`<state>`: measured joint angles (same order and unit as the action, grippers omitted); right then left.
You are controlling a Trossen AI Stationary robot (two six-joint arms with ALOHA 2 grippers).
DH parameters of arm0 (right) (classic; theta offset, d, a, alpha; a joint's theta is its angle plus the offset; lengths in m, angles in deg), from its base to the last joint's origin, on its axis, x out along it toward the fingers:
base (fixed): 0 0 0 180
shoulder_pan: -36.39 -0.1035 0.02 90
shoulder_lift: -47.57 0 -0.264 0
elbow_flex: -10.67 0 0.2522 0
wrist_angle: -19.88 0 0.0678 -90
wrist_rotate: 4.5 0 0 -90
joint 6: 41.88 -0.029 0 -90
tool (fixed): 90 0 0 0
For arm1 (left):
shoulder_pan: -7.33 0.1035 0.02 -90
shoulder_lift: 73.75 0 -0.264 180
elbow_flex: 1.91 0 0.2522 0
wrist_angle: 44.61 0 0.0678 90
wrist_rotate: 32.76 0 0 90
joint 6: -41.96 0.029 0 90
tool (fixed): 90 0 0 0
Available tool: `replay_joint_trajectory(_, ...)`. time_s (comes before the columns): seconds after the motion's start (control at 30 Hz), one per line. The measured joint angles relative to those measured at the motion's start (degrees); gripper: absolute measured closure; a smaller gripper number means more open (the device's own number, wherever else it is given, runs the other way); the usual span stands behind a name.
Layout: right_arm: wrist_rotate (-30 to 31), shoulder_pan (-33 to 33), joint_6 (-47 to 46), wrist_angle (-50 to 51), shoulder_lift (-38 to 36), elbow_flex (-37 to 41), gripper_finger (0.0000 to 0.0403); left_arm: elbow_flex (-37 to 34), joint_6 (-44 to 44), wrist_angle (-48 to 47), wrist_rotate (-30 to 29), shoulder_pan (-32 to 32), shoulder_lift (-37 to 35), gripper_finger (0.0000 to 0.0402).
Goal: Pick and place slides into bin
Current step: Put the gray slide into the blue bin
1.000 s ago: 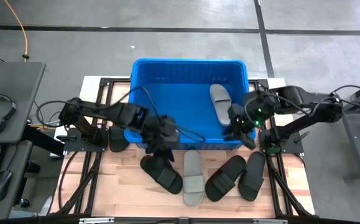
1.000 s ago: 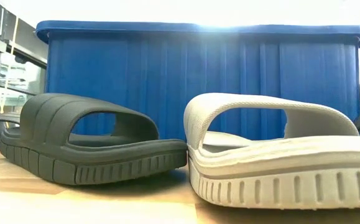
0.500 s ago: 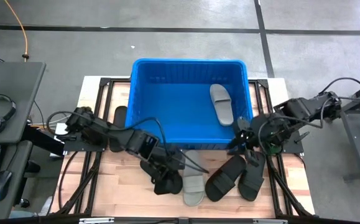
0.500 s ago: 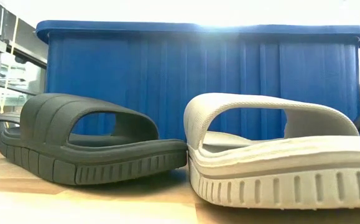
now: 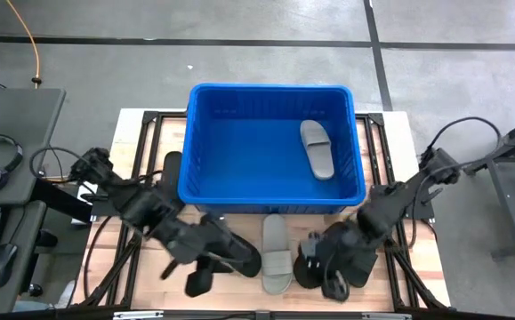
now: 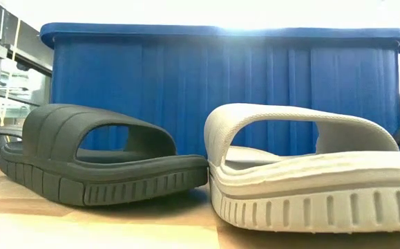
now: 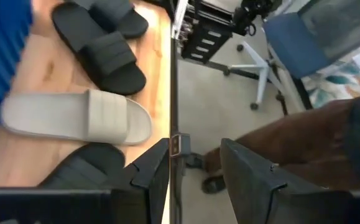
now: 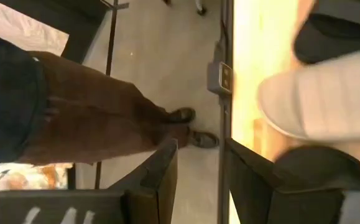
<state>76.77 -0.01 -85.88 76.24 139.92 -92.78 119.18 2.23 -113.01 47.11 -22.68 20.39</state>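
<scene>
Slides, counted in the high view: six. One light grey slide lies inside the bin, toward its right side. One light grey slide on the desk sits just in front of the bin. Four black: black slide left of that grey one, two black slides and side by side right of it, and one more black slide tucked beside the bin's left wall. All rubber-looking, open toe, one wide strap; the straps show moulded ridges and the soles have notched edges in the low view. No readable writing or brand anywhere.

Bin: one, bright blue plastic, rectangular, rimmed edge, vertically ribbed walls, standing on the far part of the wooden desk.

Left end effector is high over the desk's front edge; the black slide lies just to its right and bin-ward, the bin farther beyond. Fingers stand apart with a clear gap, nothing between them in the left wrist view.

Right end effector is also at the desk's front edge, the two black slides just bin-ward of it, the grey desk slide to its left. Its fingers are apart too, empty.

Both wrist views look past the desk edge at the floor, where a person's legs in brown trousers and dark shoes stand. An office chair with a blue seat shows in the left wrist view.
</scene>
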Motion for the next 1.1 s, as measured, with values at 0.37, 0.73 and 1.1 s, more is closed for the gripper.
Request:
replay_joint_trajectory(0.37,22.3,-5.9,7.0,19.5,12.7,-22.1,0.0284,0.0,-4.1,-1.6,-5.2,-3.5,0.3,0.0268)
replay_joint_trajectory(0.73,41.5,-10.1,4.0,43.7,29.7,-42.5,0.0284,0.0,-4.2,-3.6,-6.1,-3.5,0.2,0.0268)
replay_joint_trajectory(1.1,46.1,-11.2,8.5,28.7,29.9,-29.9,0.0284,0.0,-4.0,-7.4,-7.6,-3.5,0.2,0.0268)
